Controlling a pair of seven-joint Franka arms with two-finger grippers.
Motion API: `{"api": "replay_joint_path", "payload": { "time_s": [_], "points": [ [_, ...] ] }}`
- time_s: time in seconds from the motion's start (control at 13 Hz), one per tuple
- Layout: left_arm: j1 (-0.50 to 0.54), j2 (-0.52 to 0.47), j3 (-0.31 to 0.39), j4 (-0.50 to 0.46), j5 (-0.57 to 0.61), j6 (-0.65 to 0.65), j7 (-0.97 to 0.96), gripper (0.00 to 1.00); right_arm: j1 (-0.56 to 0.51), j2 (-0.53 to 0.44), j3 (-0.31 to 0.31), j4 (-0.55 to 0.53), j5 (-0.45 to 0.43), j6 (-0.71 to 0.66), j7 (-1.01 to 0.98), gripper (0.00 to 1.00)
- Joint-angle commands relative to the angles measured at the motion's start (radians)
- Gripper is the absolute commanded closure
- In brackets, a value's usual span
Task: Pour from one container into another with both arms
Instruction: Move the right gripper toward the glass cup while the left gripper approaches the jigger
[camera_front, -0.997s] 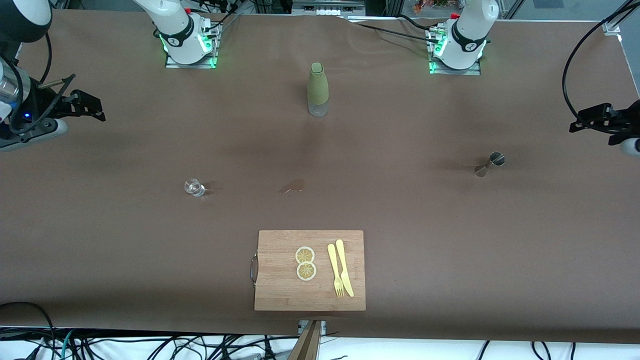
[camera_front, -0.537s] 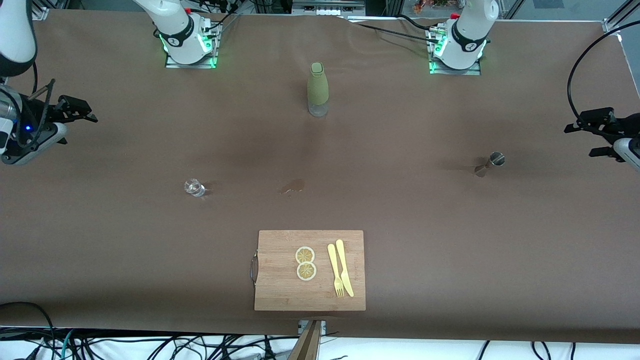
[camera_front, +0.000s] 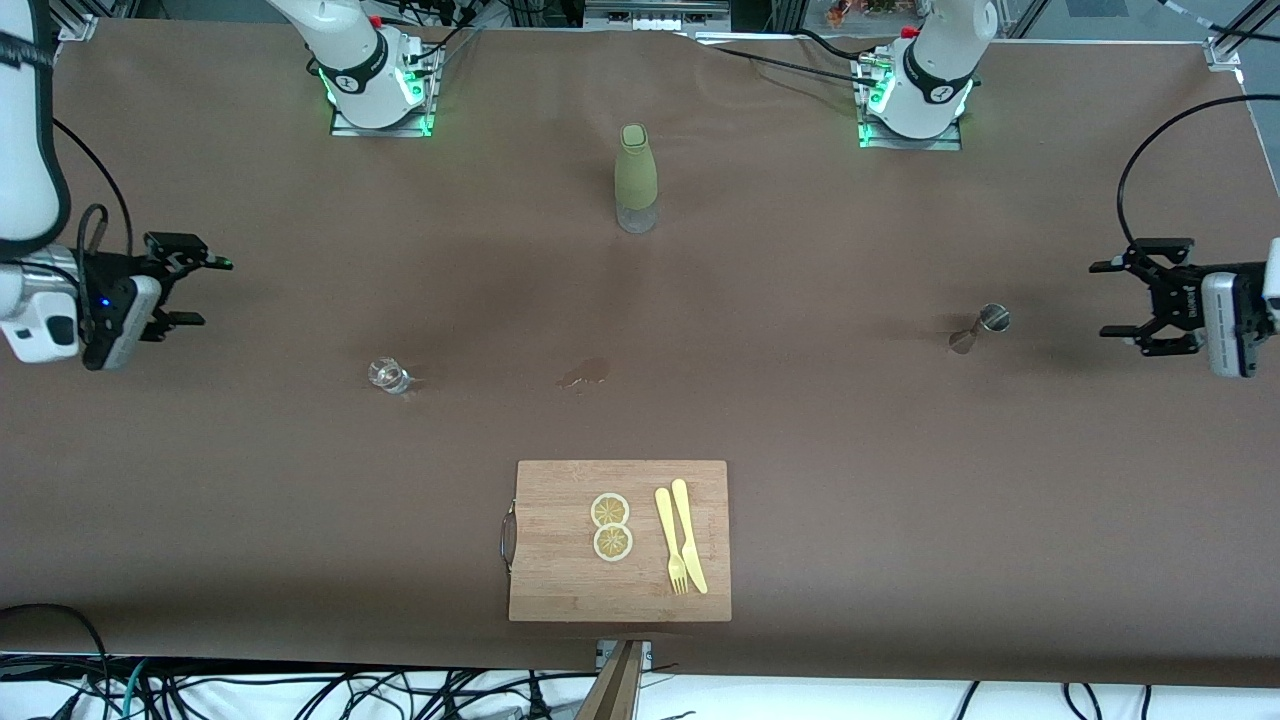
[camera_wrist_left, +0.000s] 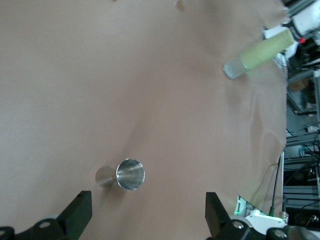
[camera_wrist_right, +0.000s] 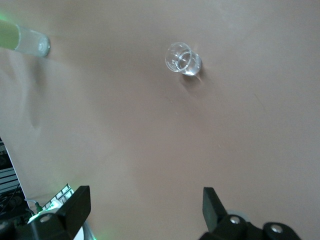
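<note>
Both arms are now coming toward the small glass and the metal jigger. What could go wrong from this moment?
1. The glass tumbler is tiny and clear; the open right gripper, over the table at its own end, may knock it over instead of gripping it.
2. The jigger stands on a narrow base; the open left gripper could tip it.
3. A wet stain between them suggests spilling is likely.

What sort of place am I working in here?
Likely a robotics lab staged as a bar counter: two bolted arm bases, loose cables off the table edge, plus a jigger and cutting board.
</note>
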Motion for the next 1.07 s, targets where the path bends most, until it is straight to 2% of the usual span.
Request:
{"api": "replay_joint_path", "payload": {
  "time_s": [0.0, 0.31, 0.46, 0.77, 1.0],
  "points": [
    [0.029, 0.046, 0.0, -0.001, -0.047, 0.005, 0.2, 0.0, -0.036, 0.065, -0.003, 0.002, 0.106, 0.0, -0.163, 0.01],
    [0.055, 0.109, 0.012, -0.006, -0.115, 0.005, 0.431, 0.0, -0.06, 0.201, -0.003, -0.022, 0.294, 0.112, -0.492, 0.01],
    [0.064, 0.169, 0.026, -0.016, -0.173, 0.005, 0.553, 0.0, -0.061, 0.271, -0.003, -0.025, 0.423, 0.117, -0.631, 0.01],
    [0.069, 0.259, 0.07, -0.058, -0.285, 0.03, 0.754, 0.0, -0.06, 0.357, 0.006, -0.024, 0.623, 0.141, -0.955, 0.01],
    [0.067, 0.284, 0.09, -0.131, -0.348, 0.096, 0.967, 0.0, -0.06, 0.416, 0.037, -0.025, 0.698, 0.138, -1.126, 0.01]
  ]
}}
